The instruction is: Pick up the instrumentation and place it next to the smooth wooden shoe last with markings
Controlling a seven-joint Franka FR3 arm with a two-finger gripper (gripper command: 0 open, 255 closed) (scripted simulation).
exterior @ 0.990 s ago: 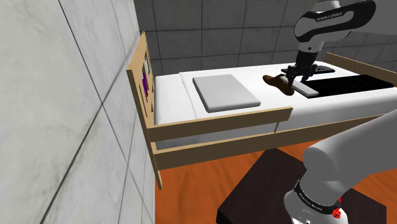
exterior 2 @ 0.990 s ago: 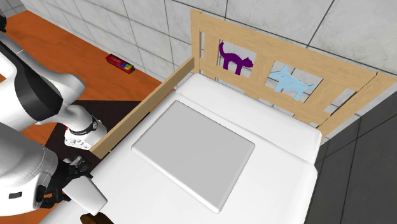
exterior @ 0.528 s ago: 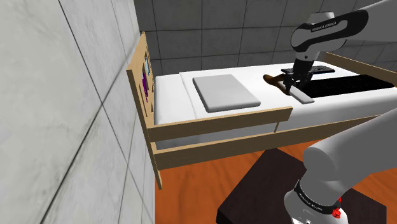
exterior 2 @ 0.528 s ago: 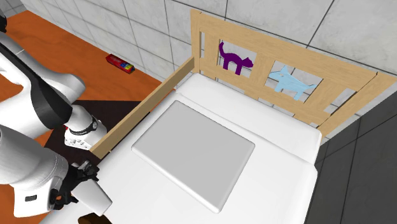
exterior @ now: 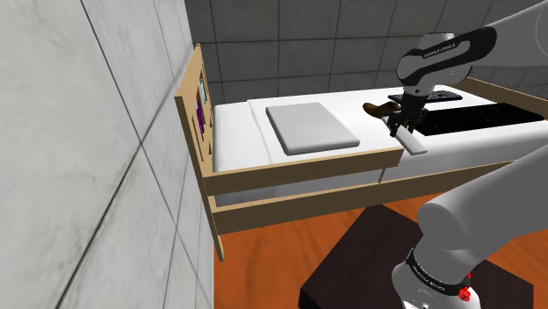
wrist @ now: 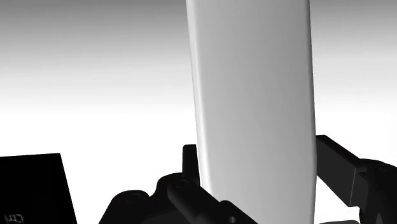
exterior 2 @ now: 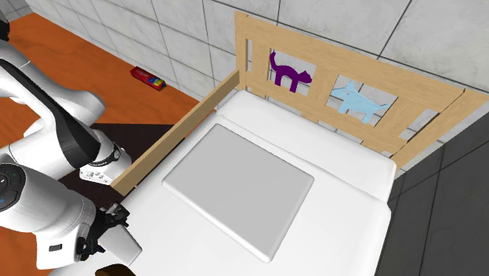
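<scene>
A plain white, flat oblong instrument (exterior: pixel 411 140) hangs just above the white bed (exterior: pixel 237 132), and my black gripper (exterior: pixel 405 128) is shut on its upper end. In the wrist view the instrument (wrist: pixel 254 108) runs straight out from the gripper (wrist: pixel 261 184), with the fingers (wrist: pixel 191 167) pressed against both of its sides. The brown wooden shoe last (exterior: pixel 378 109) lies on the bed just behind the gripper, partly hidden by it. In the second exterior view the instrument (exterior 2: pixel 125 247) and gripper (exterior 2: pixel 100 235) are at the lower left, with a sliver of the last (exterior 2: pixel 114 271) below them.
A grey pillow (exterior: pixel 312 125) lies mid-bed. The wooden side rail (exterior: pixel 299 171) runs close in front of the instrument. The headboard (exterior 2: pixel 345 86) has cat cut-outs. A black flat object (exterior: pixel 439 95) and a black cover (exterior: pixel 492 114) lie past the last. A colourful toy (exterior 2: pixel 147 77) is on the floor.
The gripper has carried the instrument lower and nearer the side rail, a little to the shoulder view's left. It stays clasped throughout. The shoe last has shifted slightly.
</scene>
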